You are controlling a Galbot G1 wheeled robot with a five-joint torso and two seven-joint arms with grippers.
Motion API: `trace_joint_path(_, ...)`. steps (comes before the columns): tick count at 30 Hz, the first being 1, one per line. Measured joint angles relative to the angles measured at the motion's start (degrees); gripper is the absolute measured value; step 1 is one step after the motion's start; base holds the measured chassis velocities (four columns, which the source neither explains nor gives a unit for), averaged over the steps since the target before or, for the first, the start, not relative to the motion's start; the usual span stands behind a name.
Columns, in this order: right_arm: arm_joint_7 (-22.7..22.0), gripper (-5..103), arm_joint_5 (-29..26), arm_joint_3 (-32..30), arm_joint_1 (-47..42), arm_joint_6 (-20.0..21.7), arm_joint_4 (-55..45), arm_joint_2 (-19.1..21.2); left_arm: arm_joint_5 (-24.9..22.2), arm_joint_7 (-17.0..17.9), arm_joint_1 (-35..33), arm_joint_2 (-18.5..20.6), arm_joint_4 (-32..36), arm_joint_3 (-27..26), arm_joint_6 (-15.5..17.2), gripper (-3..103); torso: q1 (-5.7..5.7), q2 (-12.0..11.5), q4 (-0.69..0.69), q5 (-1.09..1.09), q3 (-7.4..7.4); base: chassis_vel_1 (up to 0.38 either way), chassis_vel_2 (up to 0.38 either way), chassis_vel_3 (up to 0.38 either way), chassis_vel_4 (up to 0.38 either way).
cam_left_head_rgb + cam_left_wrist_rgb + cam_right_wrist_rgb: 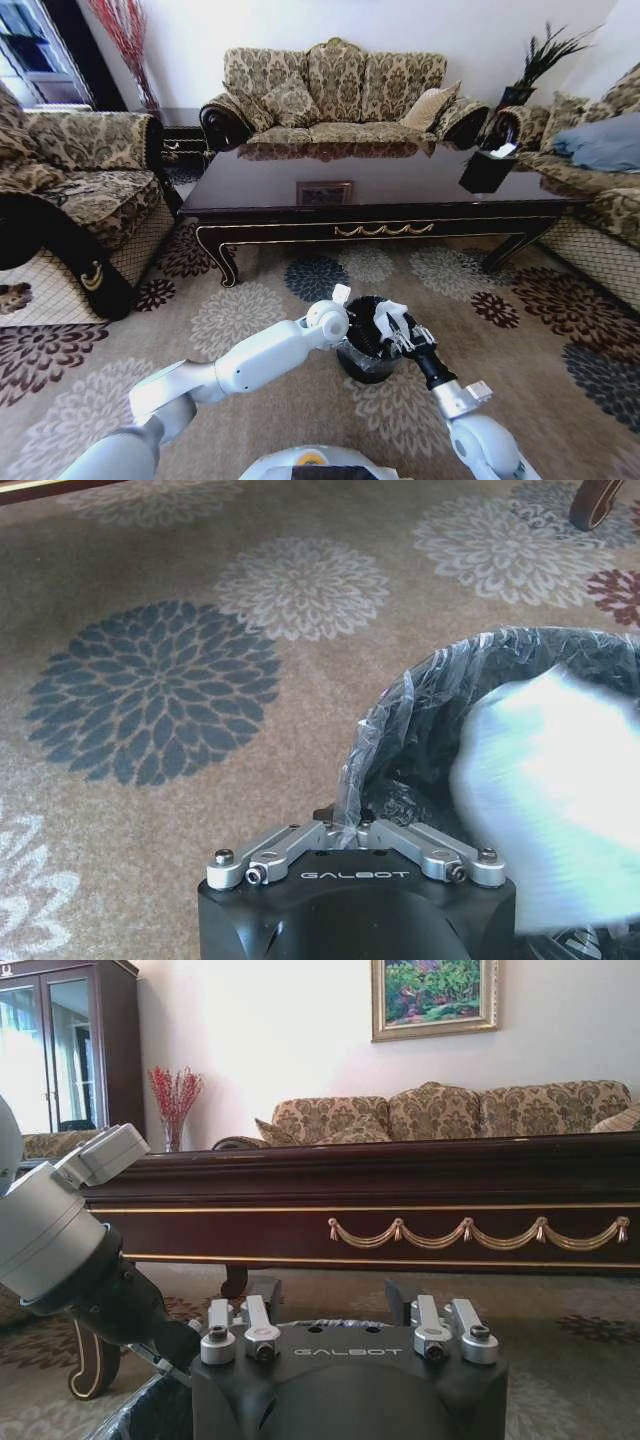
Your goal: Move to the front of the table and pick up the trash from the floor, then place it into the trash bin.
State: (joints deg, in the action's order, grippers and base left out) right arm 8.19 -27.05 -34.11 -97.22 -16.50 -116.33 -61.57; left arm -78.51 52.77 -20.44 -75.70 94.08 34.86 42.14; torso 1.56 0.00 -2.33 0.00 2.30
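Robot parked on the flowered carpet (250, 300) facing the long dark coffee table (380, 190), gold swag ornament along its front rail. Sofa (335, 90) behind it, armchair (70, 180) to the robot's left, a black tissue box (487, 168) on the tabletop's right end.

The trash bin (362, 362), small and black, stands on the carpet just in front of the robot, well short of the table. Clear liner (385, 730) bunched over its rim.

Left gripper (366, 325) reaches in from the robot's left, gripping the bin's left rim. From the left wrist view its linkage sits drawn in toward the centre above the bin's left rim; the jaws are together. A blurred white shape (545, 800) lies across the bin opening in that view — what it is, cannot tell.

Right gripper (400, 333) comes in from the robot's right, over the bin's right side, close against the left one. In the right wrist view two finger pairs stand apart from each other, nothing between them; the jaws are spread and look toward the table front
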Motion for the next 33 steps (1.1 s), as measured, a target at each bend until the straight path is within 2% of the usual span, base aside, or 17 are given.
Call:
trace_joint_path(1,0.0,61,0.0,0.0,0.0,0.0,0.0,0.0,0.0,0.0,0.0,0.0,0.0,0.0,0.0,3,0.0,0.0,0.0,0.0,0.0,0.0,0.0,0.0,0.0)
trace_joint_path(4,0.2,77,0.2,0.0,-0.1,-0.2,0.0,-0.1,-0.1,0.0,-0.1,0.7,0.1,-0.5,0.0,3,0.0,0.0,0.0,0.0,0.0,0.0,0.0,0.0,0.0)
trace_joint_path(6,0.2,77,0.2,0.0,-0.1,-0.2,-0.2,-0.1,0.0,0.0,-0.3,0.9,0.2,-0.8,0.0,3,0.0,0.0,0.0,0.0,0.0,0.0,0.0,0.0,0.0)
trace_joint_path(9,-0.7,93,-0.4,-0.2,0.0,0.2,-1.3,-0.5,0.0,0.0,-0.9,2.3,0.9,-1.9,0.0,3,0.0,0.0,0.0,-0.01,0.0,0.0,0.0,0.0,0.0)
trace_joint_path(10,-0.7,93,-0.4,-0.2,0.0,0.2,-1.3,-0.5,0.0,0.0,-0.9,2.3,0.9,-1.9,0.0,3,0.0,0.0,0.0,-0.01,0.0,0.0,0.0,0.0,0.0)
trace_joint_path(11,-1.1,97,-0.6,-0.4,0.0,0.3,-1.6,-0.6,0.0,0.1,-0.9,3.1,1.2,-2.2,-0.1,3,0.0,0.0,0.0,-0.01,0.0,0.0,0.0,0.0,0.0)
trace_joint_path(14,-1.9,99,-2.0,-2.3,-0.4,0.3,-1.7,-0.7,-0.4,1.6,-0.2,7.6,3.9,-2.9,-0.8,3,0.0,0.0,0.02,-0.01,0.0,0.0,0.0,0.0,0.0)
trace_joint_path(16,-2.0,100,-2.3,-2.9,-0.5,0.2,-1.2,-0.7,-0.7,2.1,-0.2,8.5,4.7,-3.3,-0.8,3,0.0,0.0,0.04,-0.01,0.0,0.0,0.0,0.0,0.0)
trace_joint_path(20,-2.0,100,-3.4,-5.0,-0.6,-1.0,2.4,-0.7,-1.9,3.0,-2.3,12.8,8.8,-5.6,-1.0,3,0.0,0.0,-0.01,-0.01,0.0,0.0,0.0,0.0,0.0)
trace_joint_path(21,-2.0,100,-3.4,-5.0,-0.6,-1.0,2.4,-0.7,-1.9,3.0,-2.3,12.8,8.8,-5.6,-1.0,3,0.0,0.0,-0.01,-0.01,0.0,0.0,0.0,0.0,0.0)
trace_joint_path(26,-2.0,100,-3.3,-4.9,0.2,-1.4,5.5,-1.5,-2.0,3.0,-8.5,18.5,14.6,-8.7,-1.0,3,0.0,0.0,0.0,-0.02,0.0,0.0,0.0,0.0,0.0)
trace_joint_path(33,-2.2,100,-2.2,-3.8,0.8,-1.2,6.6,-2.1,-0.7,3.1,-15.5,22.8,18.4,-15.0,-1.1,3,0.0,0.0,0.0,-0.01,-0.01,0.0,0.0,0.0,0.0)
